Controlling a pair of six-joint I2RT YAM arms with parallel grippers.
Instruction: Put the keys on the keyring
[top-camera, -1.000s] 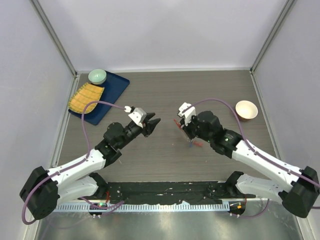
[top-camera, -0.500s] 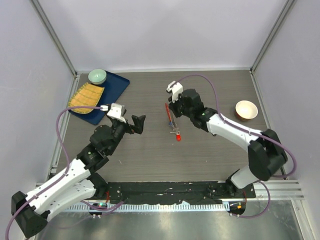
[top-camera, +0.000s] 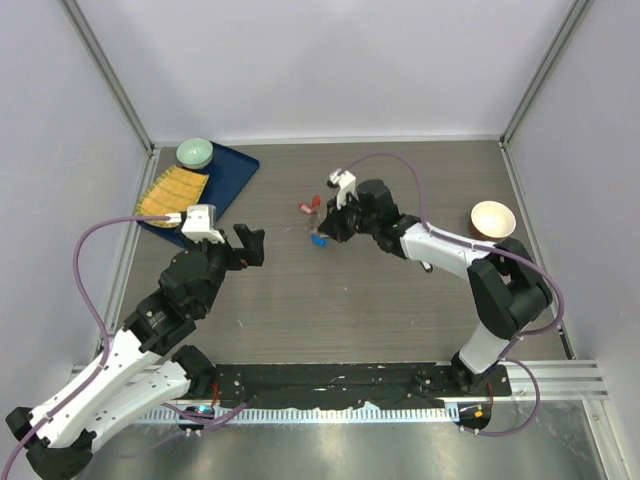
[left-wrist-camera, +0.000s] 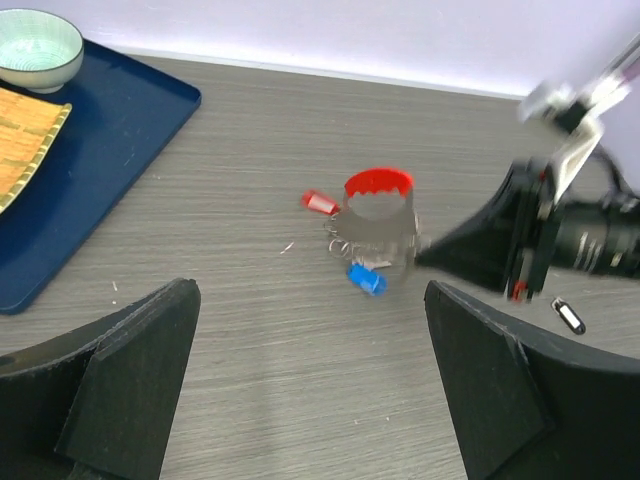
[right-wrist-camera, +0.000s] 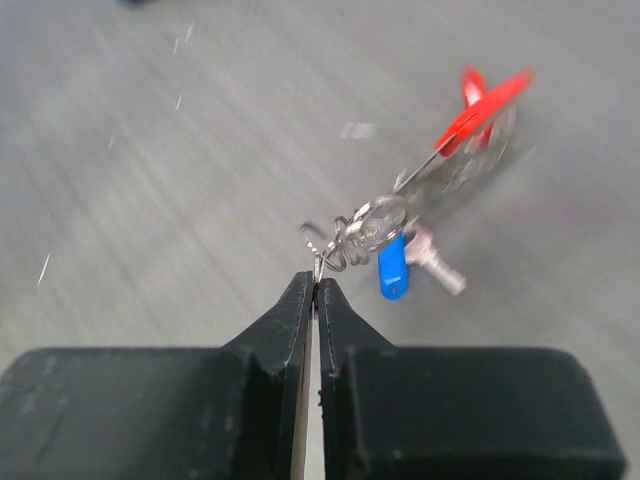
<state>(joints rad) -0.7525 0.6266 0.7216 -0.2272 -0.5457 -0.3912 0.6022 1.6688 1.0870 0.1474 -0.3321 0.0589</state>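
My right gripper (right-wrist-camera: 318, 282) is shut on a thin wire loop of the keyring (right-wrist-camera: 365, 228), which hangs blurred just above the table. From the keyring dangle a blue tag (right-wrist-camera: 392, 266), a red curved tag (right-wrist-camera: 487, 102) and a silver key (right-wrist-camera: 438, 263). In the left wrist view the same bunch (left-wrist-camera: 378, 232) shows a red key head (left-wrist-camera: 320, 202) at its left side. My left gripper (left-wrist-camera: 310, 305) stands wide open and holds nothing, short of the bunch. From above, the right gripper (top-camera: 335, 222) holds the keyring (top-camera: 314, 222) in the far middle, with the left gripper (top-camera: 250, 245) apart to its left.
A blue tray (top-camera: 228, 185) at the far left carries a bamboo mat (top-camera: 172, 195) and a pale green bowl (top-camera: 194, 152). A cream bowl (top-camera: 493, 219) stands at the right. A small black fob (left-wrist-camera: 568, 315) lies on the table under the right arm.
The right gripper has carried the keyring away from the table's middle, farther back and left. The left arm has pulled back to the left and its jaws have opened wide.
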